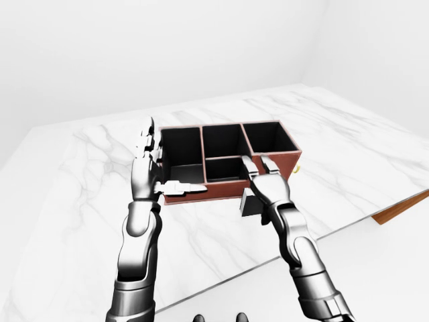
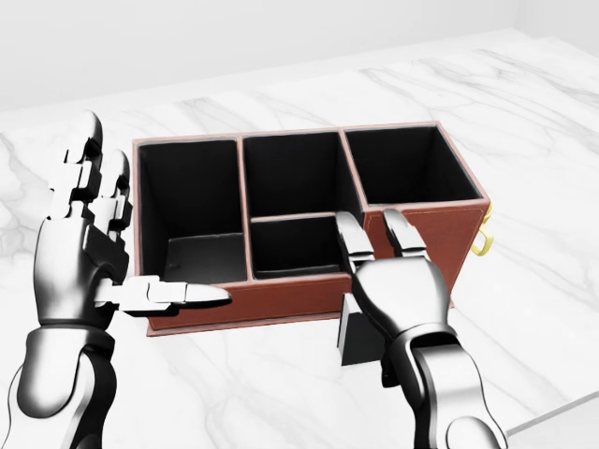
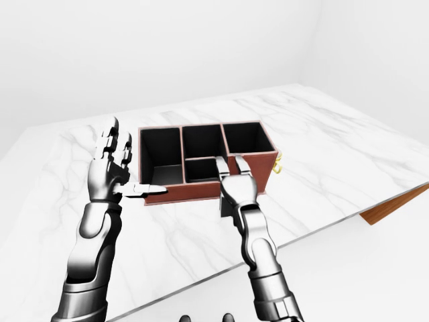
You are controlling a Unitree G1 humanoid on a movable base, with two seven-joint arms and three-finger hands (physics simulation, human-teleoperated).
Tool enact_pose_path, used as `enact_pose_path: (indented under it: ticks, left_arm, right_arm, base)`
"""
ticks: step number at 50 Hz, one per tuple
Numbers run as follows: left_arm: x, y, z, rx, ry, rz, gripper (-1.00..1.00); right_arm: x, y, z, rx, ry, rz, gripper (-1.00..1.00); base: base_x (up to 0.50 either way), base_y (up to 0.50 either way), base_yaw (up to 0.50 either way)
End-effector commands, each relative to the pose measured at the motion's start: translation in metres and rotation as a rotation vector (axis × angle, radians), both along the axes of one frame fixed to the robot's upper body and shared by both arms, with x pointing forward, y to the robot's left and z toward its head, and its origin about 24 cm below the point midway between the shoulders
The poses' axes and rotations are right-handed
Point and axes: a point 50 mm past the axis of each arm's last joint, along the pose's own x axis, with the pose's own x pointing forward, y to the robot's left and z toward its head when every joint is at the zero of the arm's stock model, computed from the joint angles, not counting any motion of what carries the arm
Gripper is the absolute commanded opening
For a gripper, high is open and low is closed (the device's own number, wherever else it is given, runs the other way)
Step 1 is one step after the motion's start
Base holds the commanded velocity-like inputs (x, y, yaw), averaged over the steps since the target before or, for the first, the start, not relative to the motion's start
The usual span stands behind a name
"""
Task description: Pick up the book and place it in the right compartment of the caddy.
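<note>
A brown caddy (image 2: pixel 281 297) with black compartments stands on the marble table (image 2: pixel 524 122). Its right compartment (image 2: pixel 407 166) holds nothing I can see. The book (image 2: pixel 354 335), a small dark block, stands against the caddy's near wall below that compartment. My right hand (image 2: pixel 379 281) covers most of it from the near side. Its fingers (image 2: pixel 349 238) are stretched straight over the book's top toward the caddy rim, so the hand is open. At the left of the head view, my left hand (image 2: pixel 112 253) is raised and open beside the caddy's left end, thumb pointing right along the near wall.
A yellow ring handle (image 2: pixel 481 241) hangs on the caddy's right end. The table's near edge (image 1: pixel 268 258) runs diagonally across the left-eye view, with a brown strip (image 1: pixel 402 205) beyond its right corner. White walls stand behind the table.
</note>
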Motion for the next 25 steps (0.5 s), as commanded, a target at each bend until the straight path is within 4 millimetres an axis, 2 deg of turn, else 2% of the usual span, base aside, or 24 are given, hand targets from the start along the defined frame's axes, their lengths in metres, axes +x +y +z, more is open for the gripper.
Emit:
enact_pose_path:
  ticks: [1,13,20,25]
  left_arm:
    - [0.000,0.000,0.000,-0.001,-0.002,0.001,1.00]
    - [0.001,0.000,0.000,0.001,0.003,-0.001,1.00]
    - [0.002,0.000,-0.001,0.000,0.006,0.000,1.00]
    - [0.002,0.000,-0.001,0.001,0.008,-0.001,1.00]
  right_arm:
    - [-0.009,-0.003,-0.006,-0.004,0.018,-0.014,1.00]
    - [-0.011,-0.008,-0.021,0.008,0.060,-0.030,1.00]
    - [-0.010,-0.012,-0.042,0.039,0.121,-0.048,1.00]
    - [-0.008,-0.015,-0.049,0.041,0.137,-0.054,1.00]
  base:
    - [0.00,0.00,0.00]
    - [0.00,0.00,0.00]
    - [0.00,0.00,0.00]
    - [0.00,0.00,0.00]
